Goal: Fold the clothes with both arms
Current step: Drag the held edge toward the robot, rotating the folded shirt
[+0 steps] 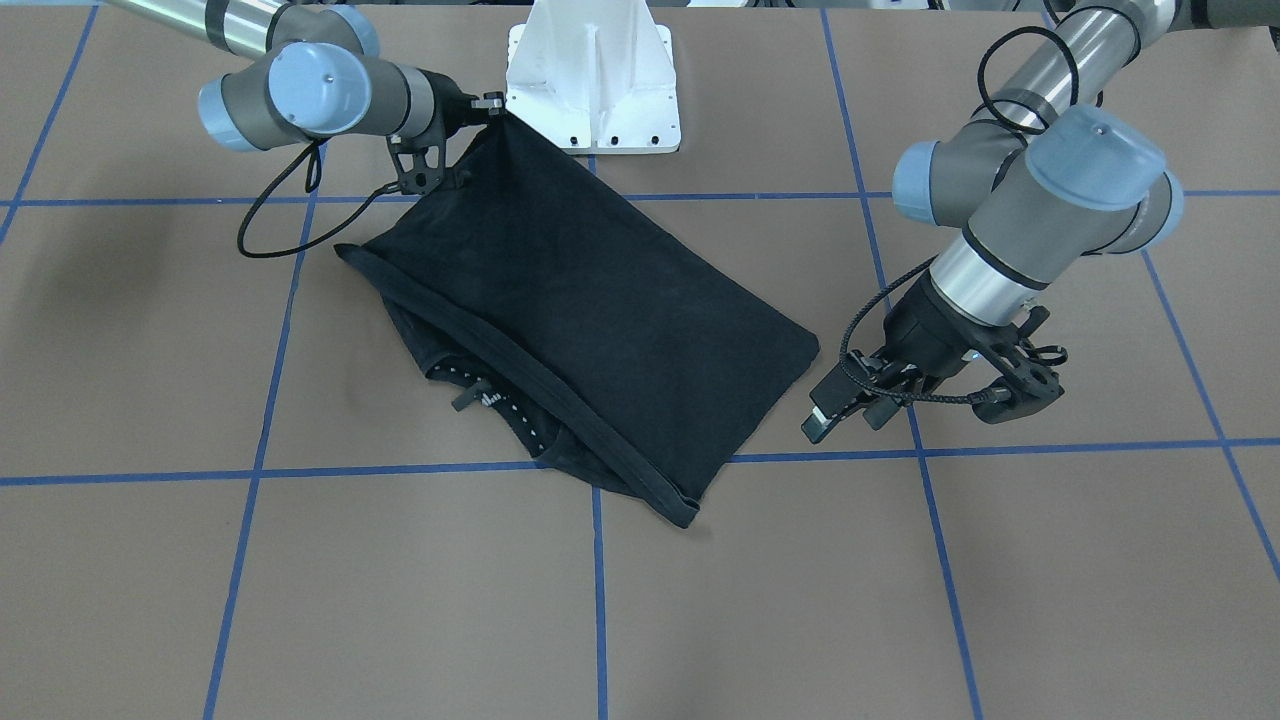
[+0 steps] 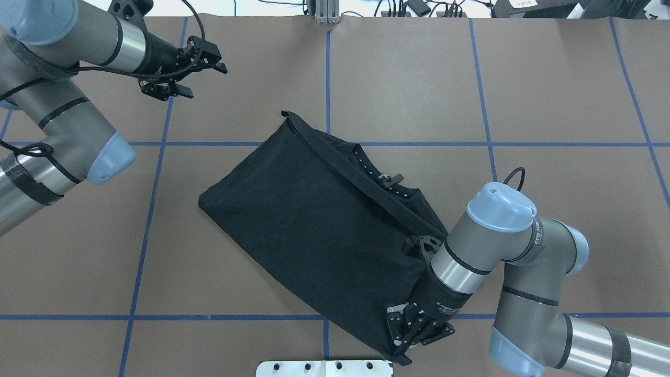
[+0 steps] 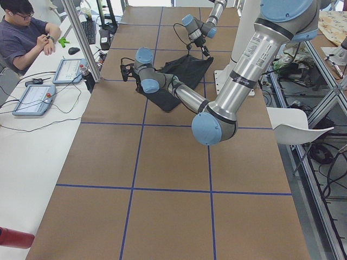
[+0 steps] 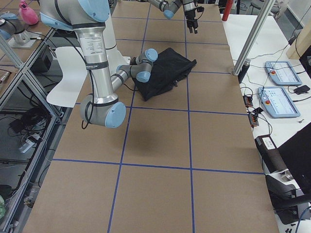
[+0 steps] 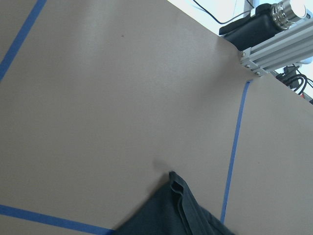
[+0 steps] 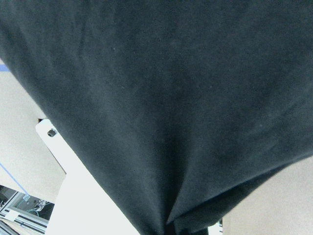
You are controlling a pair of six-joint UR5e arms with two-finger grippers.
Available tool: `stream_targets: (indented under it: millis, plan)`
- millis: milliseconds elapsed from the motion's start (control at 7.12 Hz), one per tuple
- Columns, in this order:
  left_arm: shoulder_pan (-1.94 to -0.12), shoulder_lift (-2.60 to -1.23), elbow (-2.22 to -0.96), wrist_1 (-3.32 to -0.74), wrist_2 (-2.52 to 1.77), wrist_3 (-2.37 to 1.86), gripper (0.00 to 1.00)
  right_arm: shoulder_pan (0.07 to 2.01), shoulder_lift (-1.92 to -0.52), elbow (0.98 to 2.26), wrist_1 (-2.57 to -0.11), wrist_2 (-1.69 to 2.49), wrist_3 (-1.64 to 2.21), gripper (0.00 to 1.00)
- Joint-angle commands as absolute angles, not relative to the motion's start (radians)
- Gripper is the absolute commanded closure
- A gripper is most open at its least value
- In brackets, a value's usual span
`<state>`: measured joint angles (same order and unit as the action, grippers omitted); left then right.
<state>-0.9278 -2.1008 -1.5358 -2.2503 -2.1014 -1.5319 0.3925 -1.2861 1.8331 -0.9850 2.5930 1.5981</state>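
The clothes are one black T-shirt [image 1: 600, 320], folded over, lying slantwise mid-table with its plain side up. Its neckband and label show along one edge [image 2: 377, 180]. My right gripper [image 1: 497, 108] is shut on the shirt's corner beside the base plate and lifts it a little off the table; in the overhead view this gripper [image 2: 405, 340] pinches the same corner. The right wrist view is filled with black cloth [image 6: 156, 98]. My left gripper [image 2: 204, 76] hangs open and empty, away from the shirt's far side. The left wrist view shows only a shirt corner [image 5: 176, 210].
The white base plate [image 1: 592, 80] stands at the robot's edge of the table, close to the held corner. Blue tape lines [image 1: 600, 580] cross the brown tabletop. A person [image 3: 24, 32] sits at a side table with tablets [image 3: 35, 97].
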Motion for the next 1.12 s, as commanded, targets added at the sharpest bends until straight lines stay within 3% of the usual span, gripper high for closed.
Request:
stream_targets:
  millis: [0,281,983]
  plan:
    - [-0.922,-2.094,-1.537,-2.25,-2.102,-1.531,0.0,0.406,-1.282,1.841,-0.983,2.637,1.617,0.0]
    - [-0.895,-2.092,-1.557,-2.25,-2.102,-1.531,0.0,0.51,-1.27,1.838,-0.983,2.632,1.612,0.0]
    - [-0.711,-1.933,-1.605,-2.25,-2.017,-1.535,0.0,0.744,-1.244,1.833,-0.98,2.614,1.6,0.0]
